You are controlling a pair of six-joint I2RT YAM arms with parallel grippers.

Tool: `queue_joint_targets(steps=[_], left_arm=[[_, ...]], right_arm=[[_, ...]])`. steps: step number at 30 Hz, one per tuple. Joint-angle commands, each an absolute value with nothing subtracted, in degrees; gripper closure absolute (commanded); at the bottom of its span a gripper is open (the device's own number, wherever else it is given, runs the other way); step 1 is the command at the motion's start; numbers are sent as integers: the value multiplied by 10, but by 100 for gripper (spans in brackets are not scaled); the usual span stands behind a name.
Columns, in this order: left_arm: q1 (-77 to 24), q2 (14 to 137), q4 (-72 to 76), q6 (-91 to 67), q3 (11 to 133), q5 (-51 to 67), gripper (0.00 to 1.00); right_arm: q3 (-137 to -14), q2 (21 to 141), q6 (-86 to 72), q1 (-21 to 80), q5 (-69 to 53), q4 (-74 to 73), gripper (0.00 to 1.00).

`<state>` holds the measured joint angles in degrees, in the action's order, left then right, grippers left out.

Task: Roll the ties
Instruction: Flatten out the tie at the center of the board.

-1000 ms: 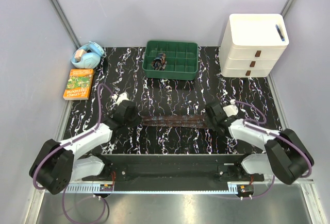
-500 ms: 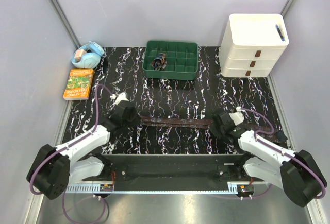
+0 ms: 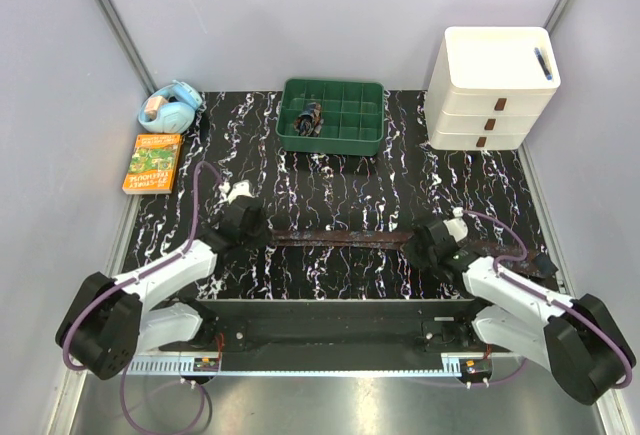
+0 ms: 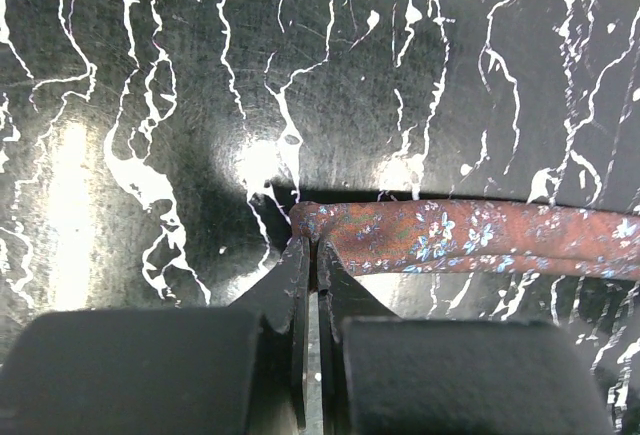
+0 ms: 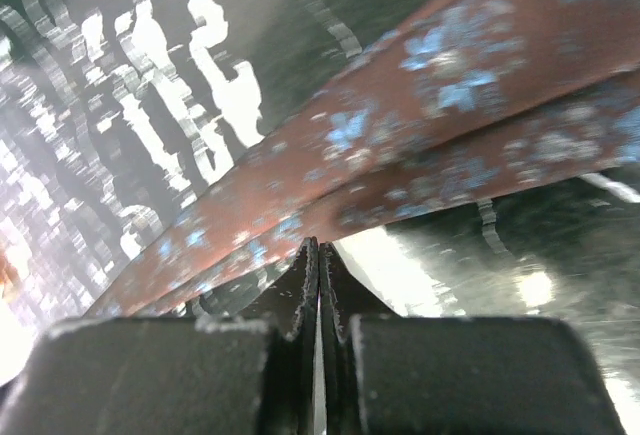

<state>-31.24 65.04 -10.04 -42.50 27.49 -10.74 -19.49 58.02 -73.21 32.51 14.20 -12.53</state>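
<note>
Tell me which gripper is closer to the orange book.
Left. The left gripper is a short way right of the orange book; the right gripper is much farther right, partway along the tie.

No lettering, number or brand can be read in any view. In the top view, the orange and green book [image 3: 153, 163] lying at the left of the frame, on the worktop's [image 3: 330, 180] left edge, carries printed lines on its cover, but they are too small to make out. Both wrist views show no print at all.
</note>
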Motion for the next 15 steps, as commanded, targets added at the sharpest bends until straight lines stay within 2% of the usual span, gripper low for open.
queue_joint_targets(steps=[1,3,5,6,8,9,11,13,15], left_arm=[[-312,633,-95,-382,280,-107,100],[-311,629,-98,-373,274,-106,100],[-312,629,-100,-366,273,-96,94],[-312,630,-98,-361,273,-88,66],[-311,625,-105,-366,272,-88,54],[-311,614,-111,-366,272,-87,43],[-312,599,-120,-373,270,-91,31],[-312,571,-142,-388,272,-106,26],[-311,543,-151,-422,268,-116,26]], right_arm=[[-235,559,-685,324,70,-90,96],[-245,566,-659,324,50,-66,93],[-254,586,-643,324,30,-52,84],[-264,596,-629,323,26,-39,82],[-275,629,-617,324,9,-26,81],[-287,641,-604,324,3,-14,81],[-294,667,-588,324,-24,15,81],[-303,684,-579,324,-46,53,81],[-315,712,-563,324,-61,79,81]])
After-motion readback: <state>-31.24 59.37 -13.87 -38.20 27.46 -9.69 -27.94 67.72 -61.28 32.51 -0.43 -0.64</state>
